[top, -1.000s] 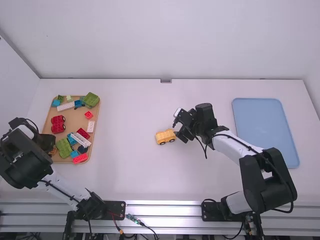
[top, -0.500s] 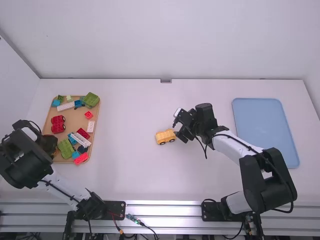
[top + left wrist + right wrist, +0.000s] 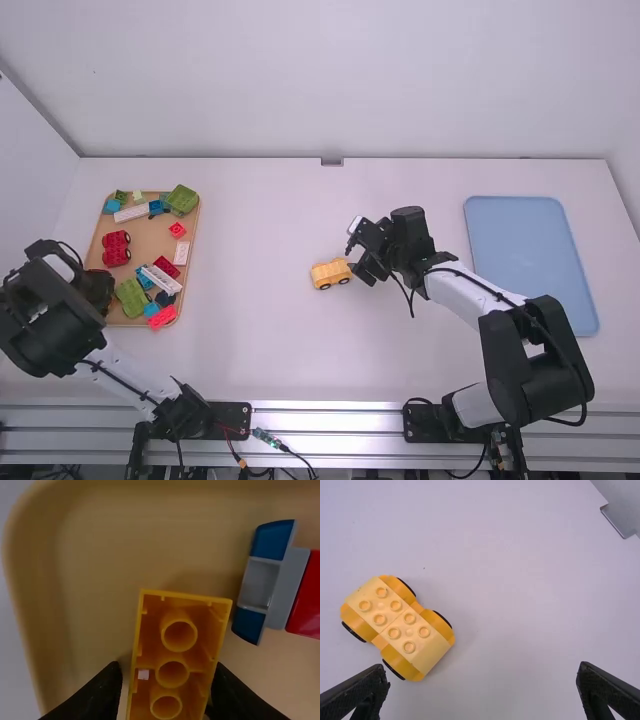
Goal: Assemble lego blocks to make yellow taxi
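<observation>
A pale, plain wall [image 3: 340, 80] stands behind the white table [image 3: 260, 350].

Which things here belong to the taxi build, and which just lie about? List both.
Likely for the taxi:
- yellow wheeled base
- upturned orange block

Apparently just lying about:
- red wheeled piece
- green blocks
- white bricks
- blue tray, though it may serve later

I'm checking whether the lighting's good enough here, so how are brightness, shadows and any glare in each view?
High view: bright, with shiny streaks along the metal rail; left wrist view: dim, with a soft shadow on the tray beside the orange block; right wrist view: bright and fairly even, faint shadow beside the yellow car.
</observation>
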`<state>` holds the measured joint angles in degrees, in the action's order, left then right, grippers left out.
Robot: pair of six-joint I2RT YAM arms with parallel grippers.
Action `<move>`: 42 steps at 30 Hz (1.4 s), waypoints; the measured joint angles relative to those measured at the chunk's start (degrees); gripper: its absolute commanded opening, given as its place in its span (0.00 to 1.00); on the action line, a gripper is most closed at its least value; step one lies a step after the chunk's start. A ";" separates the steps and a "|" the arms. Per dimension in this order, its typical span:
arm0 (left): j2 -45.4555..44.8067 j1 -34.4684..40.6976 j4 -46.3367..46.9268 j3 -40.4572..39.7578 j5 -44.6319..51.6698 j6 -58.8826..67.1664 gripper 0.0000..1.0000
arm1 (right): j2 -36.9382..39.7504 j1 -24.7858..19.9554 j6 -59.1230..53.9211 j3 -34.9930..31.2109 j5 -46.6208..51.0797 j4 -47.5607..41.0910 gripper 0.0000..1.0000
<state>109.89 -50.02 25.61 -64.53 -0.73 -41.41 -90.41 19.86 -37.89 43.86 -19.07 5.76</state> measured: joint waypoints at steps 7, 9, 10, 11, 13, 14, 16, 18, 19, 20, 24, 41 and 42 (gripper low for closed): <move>0.00 0.00 0.22 -0.02 -0.59 0.42 0.27 | 0.00 0.00 -0.07 0.00 -0.02 0.00 0.99; 0.00 0.00 0.22 -0.02 -1.07 -0.07 0.20 | 0.00 0.00 -0.02 0.00 -0.02 -0.02 0.99; 0.00 0.00 0.22 -0.02 -1.20 -0.04 0.17 | 0.00 0.00 -0.09 0.00 -0.02 -0.02 0.99; 0.00 0.00 0.22 -0.02 -1.29 -0.13 0.17 | 0.00 0.00 -0.04 0.00 -0.04 0.00 0.99; 0.00 0.00 0.22 -0.02 -1.44 -0.22 0.11 | 0.00 0.00 0.07 0.00 -0.04 -0.02 0.99; 0.00 0.00 0.22 -0.02 -1.46 -0.22 0.05 | 0.00 0.00 0.02 0.00 0.04 0.00 0.99; 0.00 0.00 0.20 -0.02 -1.36 -0.24 0.02 | 0.00 0.02 -0.02 0.00 0.24 -0.02 0.99; 0.00 0.00 0.09 -0.02 -0.55 -0.52 0.02 | 0.00 0.02 0.07 0.00 0.61 -0.02 0.99; 0.00 0.00 -0.07 -0.02 0.15 -0.87 0.02 | 0.00 0.00 -0.02 0.00 0.68 0.04 0.99; 0.00 0.00 -0.15 -0.02 0.55 -1.09 0.02 | 0.00 0.00 0.07 0.00 0.70 0.02 0.99; -0.31 0.02 0.11 -0.02 2.45 -2.21 0.02 | 0.00 0.00 0.52 0.00 0.85 1.11 0.99; -29.03 14.71 4.55 -0.02 22.23 19.30 0.02 | 0.00 0.00 10.01 6.86 -8.72 0.59 0.99; -29.86 16.46 4.48 -0.02 23.76 20.74 0.02 | 0.00 0.00 10.58 7.50 -9.68 0.46 0.99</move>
<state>80.03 -33.56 30.09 -64.55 23.03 -20.67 -90.41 19.86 -27.31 51.35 -28.75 6.22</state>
